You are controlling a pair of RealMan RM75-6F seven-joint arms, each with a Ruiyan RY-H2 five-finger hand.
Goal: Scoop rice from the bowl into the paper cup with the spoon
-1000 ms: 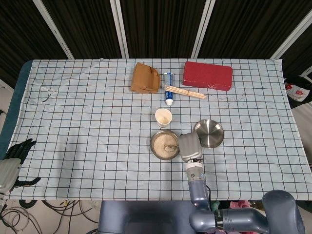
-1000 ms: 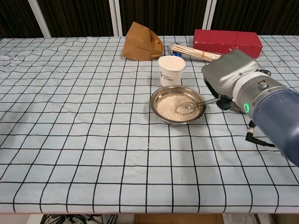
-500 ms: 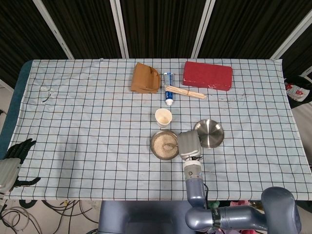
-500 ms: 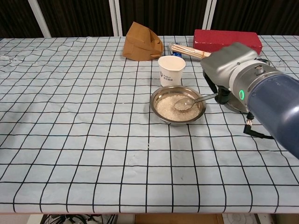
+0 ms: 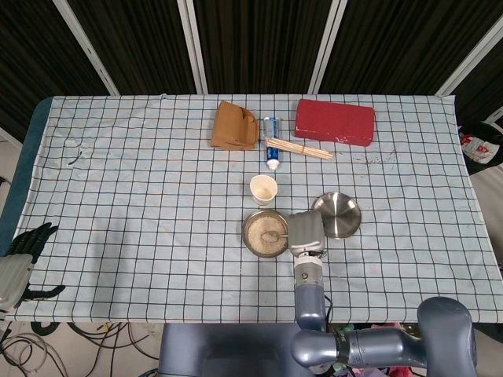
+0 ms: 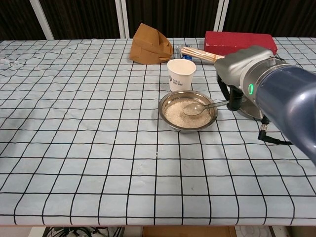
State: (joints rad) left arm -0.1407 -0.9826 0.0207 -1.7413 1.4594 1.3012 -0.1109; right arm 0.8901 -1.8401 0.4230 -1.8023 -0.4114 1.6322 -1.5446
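Observation:
A steel bowl [image 6: 188, 118] [image 5: 253, 242] of rice stands mid-table. Just behind it is the white paper cup [image 6: 180, 75] [image 5: 263, 189], upright and apparently empty. My right hand [image 6: 236, 81] [image 5: 306, 232] is to the right of the bowl and holds the spoon's handle. The metal spoon [image 6: 193, 108] reaches left into the bowl, its scoop raised at the top of the rice. My left hand [image 5: 20, 263] hangs off the table's near left corner, holding nothing, fingers apart.
A flat steel lid [image 5: 339, 214] lies right of the bowl, partly behind my right hand. At the back are a brown paper bag [image 6: 149, 45], a tube [image 5: 270, 141], a bundle of wooden sticks [image 5: 299, 148] and a red box [image 6: 239, 41].
My right hand has turned and drawn back slightly. The spoon's scoop slid a little left and toward the far side of the rice. The left hand has not moved.

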